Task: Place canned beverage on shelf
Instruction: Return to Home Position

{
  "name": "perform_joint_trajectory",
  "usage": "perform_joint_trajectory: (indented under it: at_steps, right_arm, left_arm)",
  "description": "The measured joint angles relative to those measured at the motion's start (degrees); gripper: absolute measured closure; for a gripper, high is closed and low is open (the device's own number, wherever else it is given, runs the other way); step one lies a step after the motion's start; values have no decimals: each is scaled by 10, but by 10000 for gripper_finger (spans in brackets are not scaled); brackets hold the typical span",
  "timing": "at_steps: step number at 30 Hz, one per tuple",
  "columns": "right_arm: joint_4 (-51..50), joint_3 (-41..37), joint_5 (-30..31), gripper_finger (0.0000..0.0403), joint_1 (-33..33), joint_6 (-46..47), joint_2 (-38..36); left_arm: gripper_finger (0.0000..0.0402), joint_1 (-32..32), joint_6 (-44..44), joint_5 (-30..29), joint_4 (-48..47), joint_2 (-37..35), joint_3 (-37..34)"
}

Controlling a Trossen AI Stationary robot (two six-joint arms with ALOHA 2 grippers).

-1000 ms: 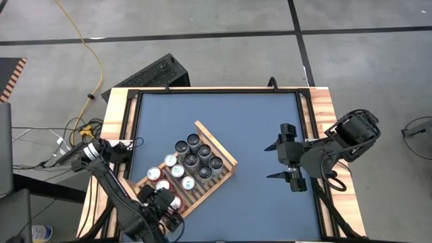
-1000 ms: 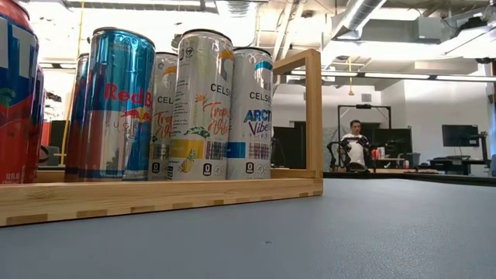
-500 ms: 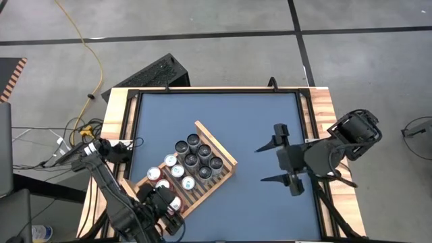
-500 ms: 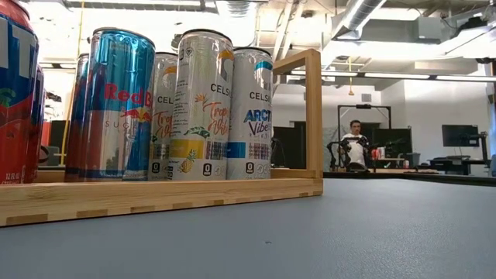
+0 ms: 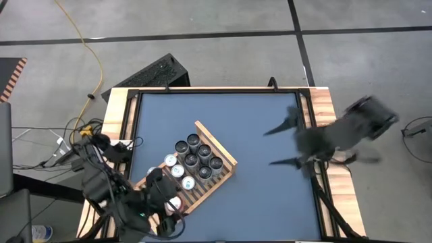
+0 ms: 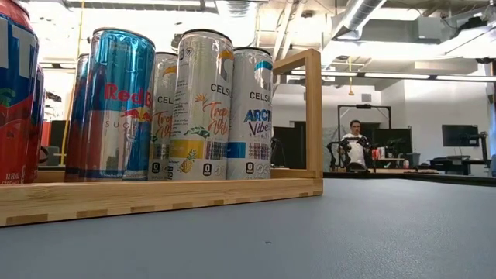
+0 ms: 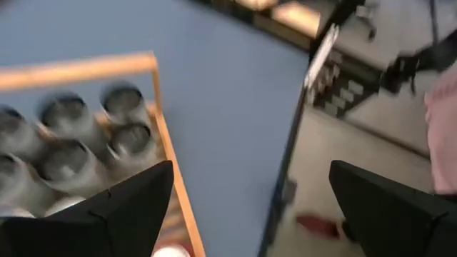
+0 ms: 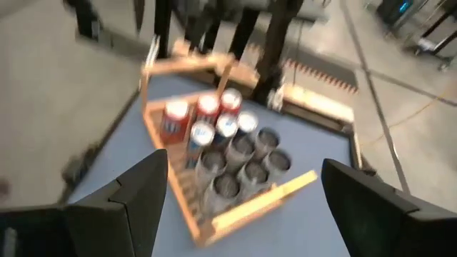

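Robotics lab: exposed ceiling ducts (image 6: 363,12), dark monitors (image 6: 457,136), person (image 6: 356,144) seated far back.

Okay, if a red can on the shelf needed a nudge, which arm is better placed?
Left, probably. The left gripper, open, hangs by the red cans at the shelf's near end; the right gripper, open, is out by the table's right edge.

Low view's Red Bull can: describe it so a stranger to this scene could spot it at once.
Find the light wooden shelf at the picture's left, holding cans. The Red Bull can stands between a red can at the edge and pale Celsius cans; it alone is metallic blue with red lettering.
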Motion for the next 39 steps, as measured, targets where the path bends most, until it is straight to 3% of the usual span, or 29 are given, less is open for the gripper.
perform_joint_trajectory:
  at_steps: [8, 13, 19, 26, 31, 35, 39]
  right_arm:
    - [-4, -10, -34, 71, 1, 2, -131]
    - [20, -107, -39, 71, 1, 42, -215]
    - [174, -341, -30, 71, 1, 48, -342]
    - [408, -588, -30, 71, 1, 50, -497]
    - [469, -661, -30, 71, 1, 54, -563]
    - [469, -676, -30, 71, 1, 72, -596]
    - [461, -676, -30, 71, 1, 75, -614]
  left_arm:
    - [39, -61, 146, -182, 54, -84, 0]
    - [39, -96, 249, -206, 143, -120, -29]
    - [39, -98, 371, -143, 343, -163, -142]
    - [39, -60, 441, -5, 674, -262, -400]
    - [39, -38, 456, 95, 926, -363, -610]
    - [39, -38, 479, 101, 1086, -443, -756]
    - [39, -38, 477, 107, 1159, -520, -862]
